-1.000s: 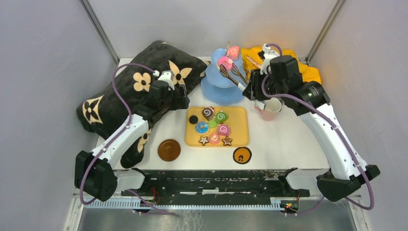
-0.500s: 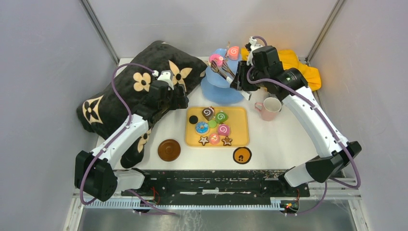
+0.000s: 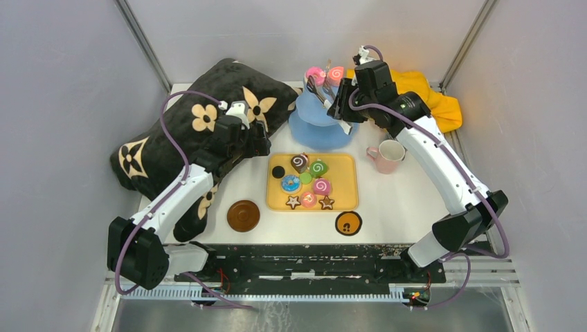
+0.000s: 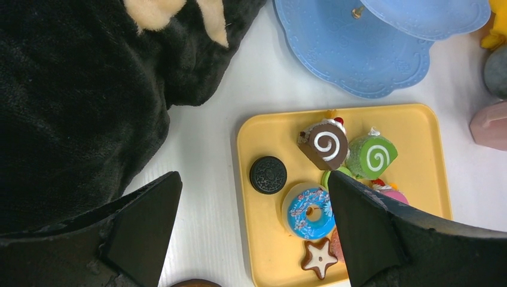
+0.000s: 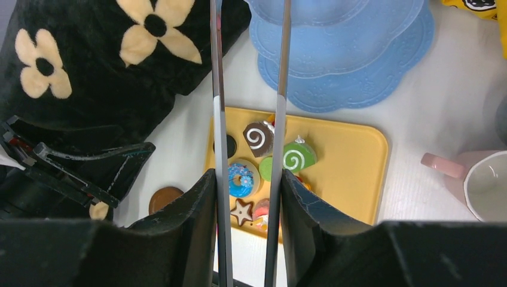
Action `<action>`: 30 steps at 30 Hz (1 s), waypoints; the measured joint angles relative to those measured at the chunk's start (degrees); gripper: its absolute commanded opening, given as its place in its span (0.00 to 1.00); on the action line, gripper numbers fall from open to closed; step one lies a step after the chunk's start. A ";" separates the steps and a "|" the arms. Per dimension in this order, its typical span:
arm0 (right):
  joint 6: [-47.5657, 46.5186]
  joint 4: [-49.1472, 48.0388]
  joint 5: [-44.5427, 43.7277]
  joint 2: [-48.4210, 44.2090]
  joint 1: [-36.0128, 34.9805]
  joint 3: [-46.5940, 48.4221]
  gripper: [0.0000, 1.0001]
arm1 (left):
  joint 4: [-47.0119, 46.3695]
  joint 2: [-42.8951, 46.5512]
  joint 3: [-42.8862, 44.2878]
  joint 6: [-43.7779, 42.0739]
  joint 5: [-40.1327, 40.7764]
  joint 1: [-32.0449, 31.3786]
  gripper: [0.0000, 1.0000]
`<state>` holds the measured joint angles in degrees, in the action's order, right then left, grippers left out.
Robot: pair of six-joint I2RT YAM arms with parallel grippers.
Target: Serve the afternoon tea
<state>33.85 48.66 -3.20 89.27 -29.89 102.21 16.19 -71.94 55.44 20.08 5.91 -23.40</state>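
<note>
Right hand [image 5: 246, 179] squeezes tongs [image 5: 279, 89] aimed 10 o'clock over the blue stand [image 5: 359, 78]; left hand [image 4: 254, 182] wide open above white desk [image 3: 408, 200].

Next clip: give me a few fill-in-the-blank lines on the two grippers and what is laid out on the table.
1. The right gripper is ____ on the tongs.
2. The left gripper, holding nothing, is ____.
3. The doughnut lies on the ____ tray.
4. The stand has ____ tiers.

Missing words: shut; open; yellow; three.
</note>
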 measured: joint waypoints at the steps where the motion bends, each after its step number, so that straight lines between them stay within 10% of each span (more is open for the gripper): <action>1: 0.31 -0.28 -0.09 0.22 0.00 0.00 0.01 | 0.00 0.02 0.00 0.00 0.00 0.04 0.99; 11: 2.05 -1.79 -1.18 2.21 0.00 0.00 0.03 | 0.02 0.52 0.00 0.00 0.02 0.20 0.99; 21: 2.58 -1.99 -1.62 3.21 -0.02 0.00 0.38 | 0.02 0.55 0.00 0.00 0.02 0.20 0.99; 30: 2.78 -1.99 -1.64 3.28 0.00 0.00 0.48 | 0.00 0.55 0.00 0.00 0.00 0.28 0.99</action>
<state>36.62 46.68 -4.84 92.55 -29.89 102.21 16.19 -71.40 55.44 20.08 5.91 -23.11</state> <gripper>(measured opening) 0.457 0.992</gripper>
